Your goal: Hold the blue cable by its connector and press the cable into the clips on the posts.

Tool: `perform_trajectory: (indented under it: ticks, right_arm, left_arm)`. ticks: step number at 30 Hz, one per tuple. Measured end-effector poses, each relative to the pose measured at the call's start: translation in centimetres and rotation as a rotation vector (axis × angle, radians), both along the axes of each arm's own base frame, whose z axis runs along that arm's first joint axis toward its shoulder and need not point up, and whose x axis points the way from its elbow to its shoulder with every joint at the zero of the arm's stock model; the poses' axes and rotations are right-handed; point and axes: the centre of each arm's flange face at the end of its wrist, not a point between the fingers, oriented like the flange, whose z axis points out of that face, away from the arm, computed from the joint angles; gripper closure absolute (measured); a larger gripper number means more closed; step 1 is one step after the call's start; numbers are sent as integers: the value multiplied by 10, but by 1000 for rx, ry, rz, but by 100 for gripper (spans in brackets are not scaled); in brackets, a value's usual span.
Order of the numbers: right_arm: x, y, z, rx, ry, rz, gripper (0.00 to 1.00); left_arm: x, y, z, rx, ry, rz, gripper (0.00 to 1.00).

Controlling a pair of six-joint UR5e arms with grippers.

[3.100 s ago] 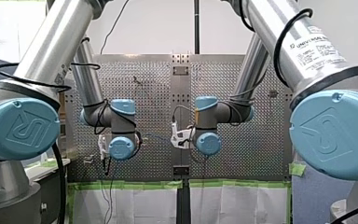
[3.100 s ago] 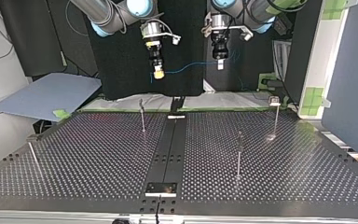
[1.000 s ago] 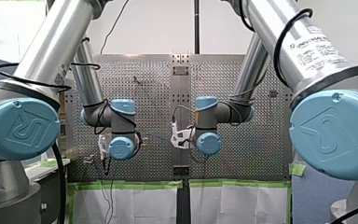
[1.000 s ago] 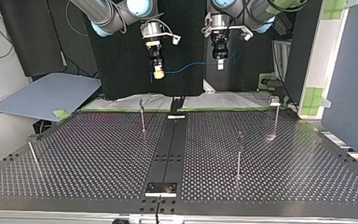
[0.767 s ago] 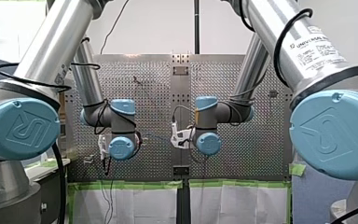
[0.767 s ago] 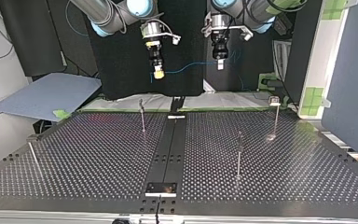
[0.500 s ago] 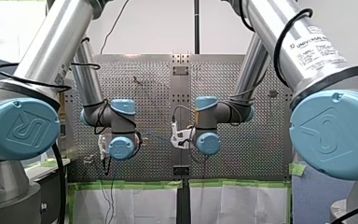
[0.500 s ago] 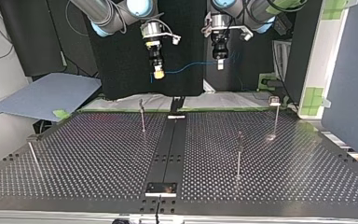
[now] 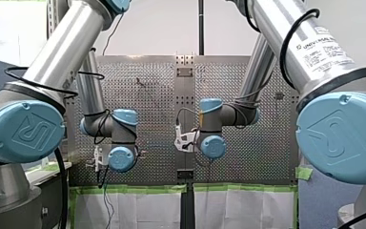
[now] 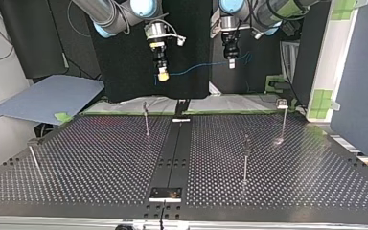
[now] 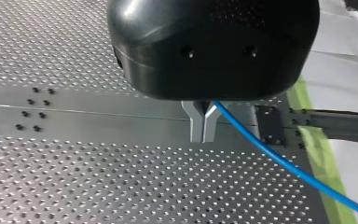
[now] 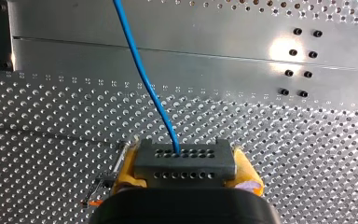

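Note:
The thin blue cable hangs slack in the air between my two grippers, above the table's far edge. My right gripper with yellow pads is shut on the cable's grey connector. From the connector the cable leads away ahead of the gripper. My left gripper has its metal fingers shut on the cable, which trails off to one side. At the top view's right, this left gripper hangs over the table's back. Thin posts stand on the perforated table, well below both grippers.
Another thin post stands near the top view's left edge. A blue-grey sheet lies off the table at the back left of that view. Green tape marks the table's border. A dark central strip divides the plate.
My left arm has shifted left and lower in the front view; in the top view its gripper has moved slightly right, drawing the cable along. My right arm has stayed still.

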Motion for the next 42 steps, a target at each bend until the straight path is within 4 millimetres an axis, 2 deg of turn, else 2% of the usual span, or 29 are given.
perform_trajectory:
  ticks: [14, 18, 25, 36, 42]
  right_arm:
    - [-1, -2, -1, 0, 4, -6, 100]
    - [-5, -5, -14, 22, 45, -35, 100]
    - [-13, 0, -40, 85, 118, -49, 100]
    - [-18, 5, -48, 126, 162, -49, 100]
    - [-14, 4, -50, 132, 172, -48, 100]
  left_arm:
    - [-1, 1, -5, 7, 12, 0, 100]
    - [-1, 1, -5, 7, 12, 0, 100]
    - [-1, 1, -5, 7, 12, 0, 100]
    - [-1, 2, -5, 8, 12, 4, 100]
    - [17, 9, 5, 13, -40, 66, 100]
